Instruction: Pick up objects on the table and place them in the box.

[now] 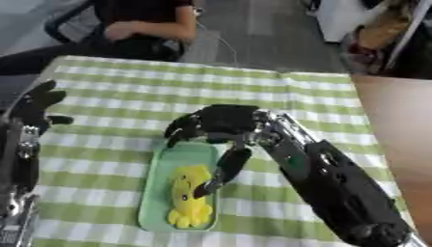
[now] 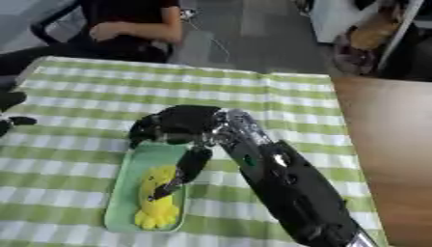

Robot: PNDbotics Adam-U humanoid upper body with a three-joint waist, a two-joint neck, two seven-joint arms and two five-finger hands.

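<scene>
Yellow toy (image 1: 190,195) lies in the green tray (image 1: 157,193), just below the right hand (image 1: 221,124), whose fingers (image 1: 226,170) droop half-spread, holding nothing. Judged step: releasing or reaching; next move calls for clearing upward. Left hand (image 1: 35,107) idles open.

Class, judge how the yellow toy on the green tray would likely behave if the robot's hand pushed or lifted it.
The yellow toy lies flat with splayed limbs, so it probably will not roll. It looks rubbery, likely light and bendy. On the smooth green tray, it may slide under the right hand hovering above.
</scene>
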